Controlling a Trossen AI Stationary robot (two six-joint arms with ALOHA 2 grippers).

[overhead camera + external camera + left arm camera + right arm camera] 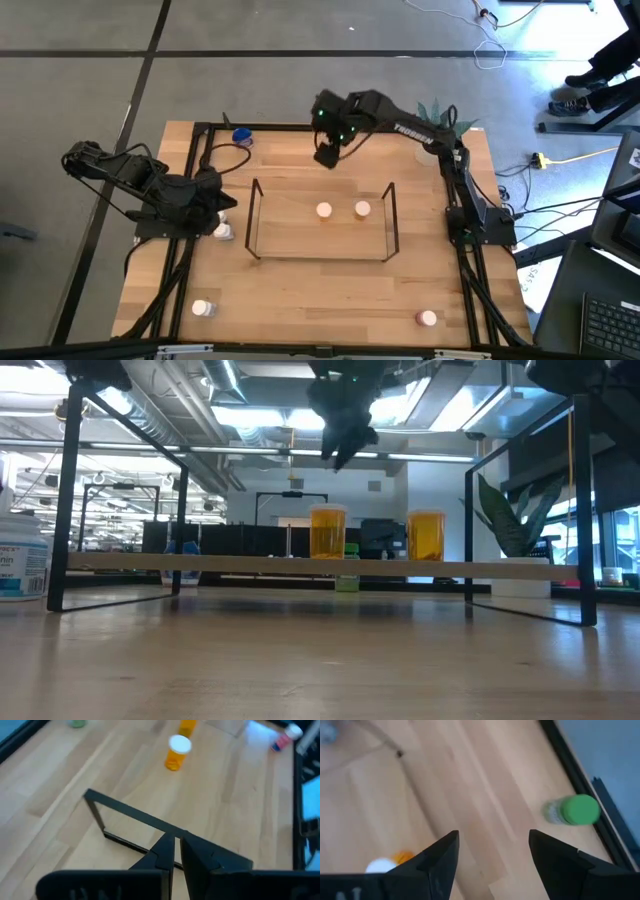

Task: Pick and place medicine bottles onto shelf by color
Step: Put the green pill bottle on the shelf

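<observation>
Two orange medicine bottles (324,210) (361,209) with white caps stand upright on the shelf (250,215), a dark wire frame with a light wood board (250,565). My right gripper (328,152) hangs open and empty above the table's far edge, beyond the shelf. Past its fingers (492,855) a green-capped bottle (572,811) stands by the table's black frame. My left gripper (226,206) is shut at the shelf's left end, beside a white bottle (222,232). A blue-capped bottle (241,137) stands at the far left.
A white bottle (203,308) stands near the front left corner and a pink-labeled one (427,318) near the front right. A potted plant (440,115) is at the far right corner. A black frame (190,180) edges the table, and a cable (225,155) loops at the far left.
</observation>
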